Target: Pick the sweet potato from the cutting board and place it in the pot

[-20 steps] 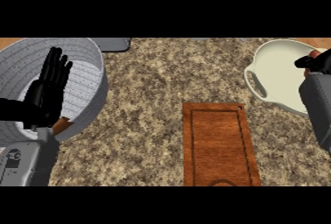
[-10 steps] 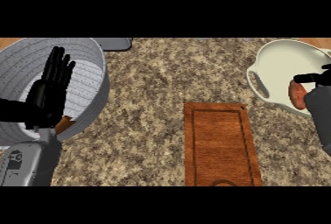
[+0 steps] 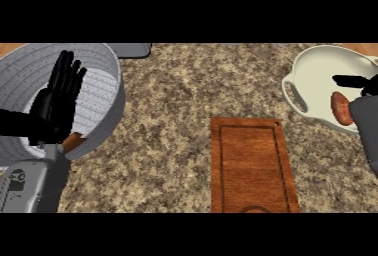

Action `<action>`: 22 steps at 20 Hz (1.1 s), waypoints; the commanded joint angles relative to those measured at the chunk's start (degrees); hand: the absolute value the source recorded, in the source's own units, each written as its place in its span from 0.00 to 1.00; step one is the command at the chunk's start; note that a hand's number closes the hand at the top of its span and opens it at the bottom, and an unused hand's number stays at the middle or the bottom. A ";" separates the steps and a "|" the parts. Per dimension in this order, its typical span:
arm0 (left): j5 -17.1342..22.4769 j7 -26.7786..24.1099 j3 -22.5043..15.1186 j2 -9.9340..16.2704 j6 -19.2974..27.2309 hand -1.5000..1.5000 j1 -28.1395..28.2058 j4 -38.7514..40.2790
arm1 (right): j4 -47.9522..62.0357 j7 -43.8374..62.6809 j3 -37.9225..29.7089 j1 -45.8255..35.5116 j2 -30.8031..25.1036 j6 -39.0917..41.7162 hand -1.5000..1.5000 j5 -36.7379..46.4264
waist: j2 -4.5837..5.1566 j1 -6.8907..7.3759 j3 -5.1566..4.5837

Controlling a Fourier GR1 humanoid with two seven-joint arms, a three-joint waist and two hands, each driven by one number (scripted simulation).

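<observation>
Pot (image 3: 317,65): cream, up and right of the cutting board, cut by the right edge; handle loop on the side facing the board.
Sweet potato (image 3: 340,109): inside the pot, against its near wall, right of the board's top corner.
Right hand (image 3: 354,82): over the pot, beyond the sweet potato and apart from it; dark fingers stretched out, nothing pinched.
Cutting board (image 3: 253,170): brown, upright in the lower middle, bare on top, running to the lower edge.
Grey bowl (image 3: 103,102): large, ribbed, far left of the board, cut by the left edge.
Left hand (image 3: 57,100): over the grey bowl, left of the board, fingers straight and pressed together, pointing up, resting.
Counter (image 3: 184,90): speckled stone, open strip between board and grey bowl, wide clear stretch above the board.
</observation>
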 commanded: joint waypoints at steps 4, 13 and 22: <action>-1.05 2.03 -0.28 -0.91 2.14 0.50 -1.78 -0.17 | -5.31 -8.35 -6.28 -0.27 0.96 -6.36 0.00 -11.71 | -0.35 -0.78 -0.04; -0.12 1.22 1.49 0.21 0.64 0.50 1.23 -1.53 | -22.19 -21.10 -7.53 10.39 7.68 -9.12 0.00 -26.19 | -0.85 -1.85 -0.18; -1.27 -2.76 1.46 -0.49 -0.11 0.50 5.84 -1.02 | -45.56 -26.97 -8.64 31.16 10.61 0.52 0.00 -38.96 | -1.00 -2.60 -0.23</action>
